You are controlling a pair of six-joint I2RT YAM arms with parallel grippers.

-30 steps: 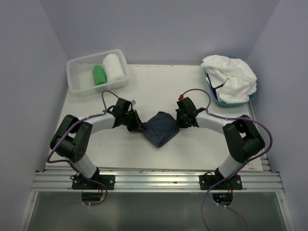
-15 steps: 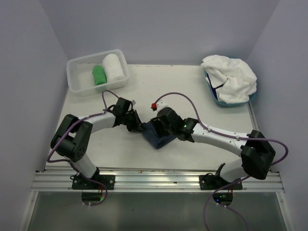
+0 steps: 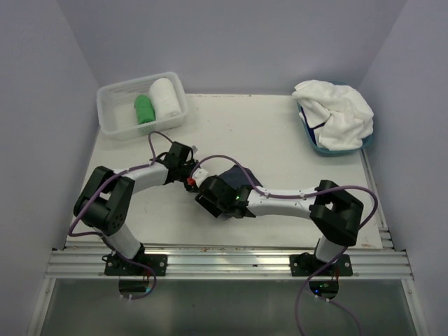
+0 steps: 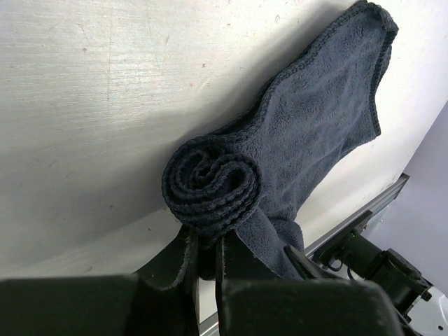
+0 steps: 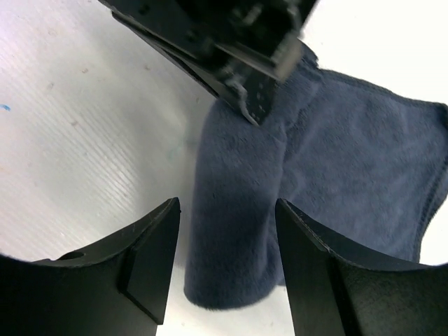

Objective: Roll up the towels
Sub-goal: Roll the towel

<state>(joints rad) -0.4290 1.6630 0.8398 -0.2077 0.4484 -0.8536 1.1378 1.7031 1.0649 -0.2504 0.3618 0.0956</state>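
**Desk:** What fills the frame?

**Photographer:** A white table, seen from above. At its far right corner a heap of white towels spills over a light blue tub. At the far left corner stands a clear white basket.

**Desk:** And the towel being worked?

**Photographer:** A navy towel lies mid-table, nearer the near edge than the far one. One end is wound into a tight roll; the rest lies flat on the surface.

**Desk:** What is in the basket?

**Photographer:** Two pieces side by side: a white rolled towel and a smaller green rolled towel.

**Desk:** The grippers?

**Photographer:** The left gripper is pinched narrow on the spiral end of the tight roll. The right gripper, its arm stretched across the near side of the table, hangs over the same roll. Its fingers are spread wide, one to each side; whether they touch the cloth cannot be told.
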